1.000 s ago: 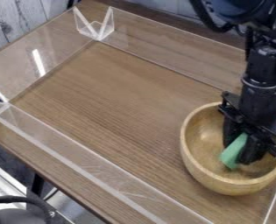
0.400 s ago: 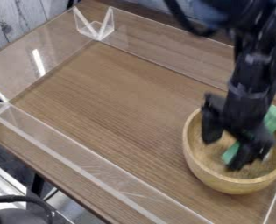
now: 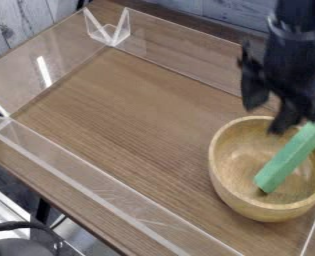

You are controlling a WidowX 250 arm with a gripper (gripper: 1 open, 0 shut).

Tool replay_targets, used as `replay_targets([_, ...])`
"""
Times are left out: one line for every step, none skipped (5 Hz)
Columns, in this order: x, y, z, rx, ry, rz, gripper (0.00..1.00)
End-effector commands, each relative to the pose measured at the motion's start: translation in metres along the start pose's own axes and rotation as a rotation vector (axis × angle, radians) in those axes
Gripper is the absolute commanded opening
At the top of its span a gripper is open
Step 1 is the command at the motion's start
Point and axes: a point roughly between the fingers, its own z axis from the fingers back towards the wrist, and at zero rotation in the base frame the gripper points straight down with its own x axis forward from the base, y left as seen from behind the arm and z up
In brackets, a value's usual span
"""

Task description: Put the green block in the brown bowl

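The wooden table (image 3: pixel 133 110) has a clear plastic wall (image 3: pixel 66 160) around its edge. On its right side stands the brown bowl (image 3: pixel 240 195), round and with a thick rim. The green block (image 3: pixel 291 158) lies inside the bowl, tilted, with its upper end leaning on the far right rim. The black gripper (image 3: pixel 280 112) hangs above the bowl, apart from the block, and holds nothing. Its fingers look spread, but the picture is blurred there.
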Motion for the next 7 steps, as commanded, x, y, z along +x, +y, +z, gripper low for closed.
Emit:
replay_targets([0.004, -0.004, -0.003, -0.019, -0.049, -0.064, 0.0])
replay_targets([0.004, -0.011, -0.024, -0.057, -0.035, -0.067, 0.0])
replay_targets([0.004, -0.017, -0.045, -0.084, -0.027, -0.069, 0.0])
replay_targets([0.004, -0.019, -0.057, -0.113, -0.016, -0.091, 0.0])
replay_targets([0.006, -0.018, -0.059, -0.134, -0.012, -0.103, 0.0])
replay_targets([0.007, -0.019, -0.058, -0.114, -0.017, -0.12, 0.0])
replay_targets([0.007, -0.02, -0.056, -0.095, -0.022, -0.137, 0.0])
